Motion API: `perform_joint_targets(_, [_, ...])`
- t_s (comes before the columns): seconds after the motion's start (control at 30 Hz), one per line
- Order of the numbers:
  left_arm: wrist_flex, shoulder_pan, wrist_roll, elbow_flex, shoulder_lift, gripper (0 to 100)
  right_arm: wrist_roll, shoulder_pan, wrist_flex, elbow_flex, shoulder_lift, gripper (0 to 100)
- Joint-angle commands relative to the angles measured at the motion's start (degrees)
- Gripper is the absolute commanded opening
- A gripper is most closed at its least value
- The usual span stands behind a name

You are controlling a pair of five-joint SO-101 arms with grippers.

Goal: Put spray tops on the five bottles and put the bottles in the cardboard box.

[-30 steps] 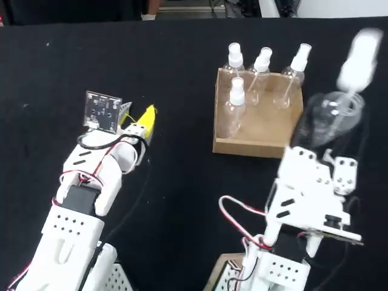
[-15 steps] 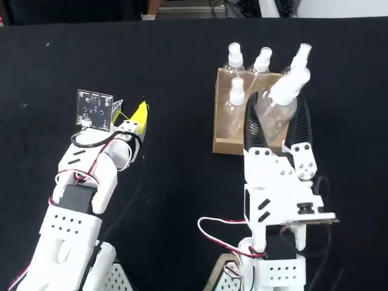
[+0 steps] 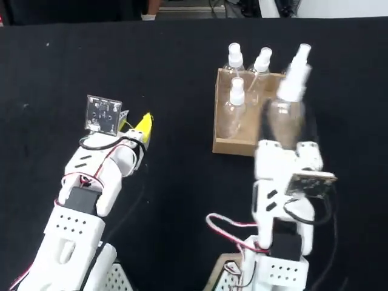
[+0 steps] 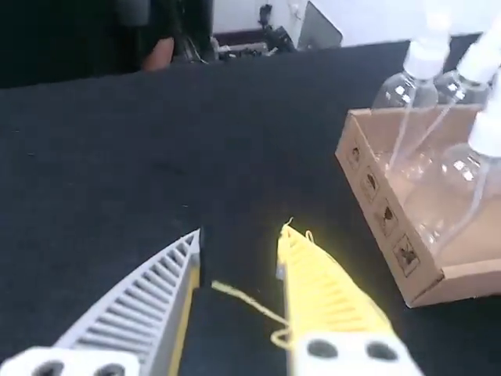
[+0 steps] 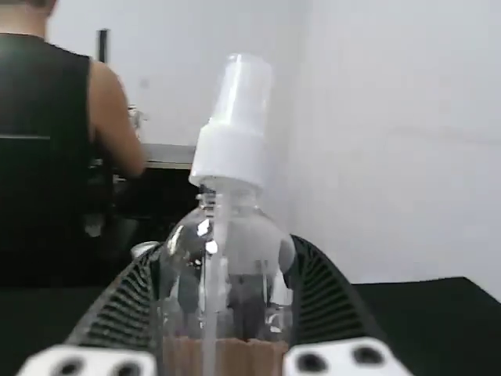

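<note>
Fig.: Right claw [image 5: 223,270] gripping a capped bottle [image 3: 285,118] above the cardboard box [image 3: 233,145].
Left claw [image 4: 241,233] open above the counter [image 3: 182,73]; four bottles [image 3: 235,106] stand in the box, toward the counter's far-right corner.

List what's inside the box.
Four capped bottles stand in the box. The right gripper holds a fifth bottle over it, hiding the box's near right corner.
</note>
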Motion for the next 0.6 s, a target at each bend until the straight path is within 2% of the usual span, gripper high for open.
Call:
perform_joint_targets(0.0, [-6.6,1.7,0.5,2.4,-1.0,16,0.4,10.3,-0.3,-1.2,-3.6,1.1])
perform_joint_targets(0.13, [-16.2,1.4,0.5,8.5,-1.0,16,0.5,18.5,-4.0,-0.8,-3.6,1.1])
perform_joint_targets(0.27, [-22.7,1.5,0.5,12.7,-1.0,16,0.7,21.5,-6.5,-0.8,-3.6,1.1])
perform_joint_targets(0.4, [-23.5,1.3,0.5,13.4,-0.9,16,2.9,21.8,-6.9,-0.3,-3.6,1.1])
perform_joint_targets(0.57, [-23.5,1.4,0.5,13.8,-0.6,16,6.2,21.9,-12.8,2.9,-3.6,1.1])
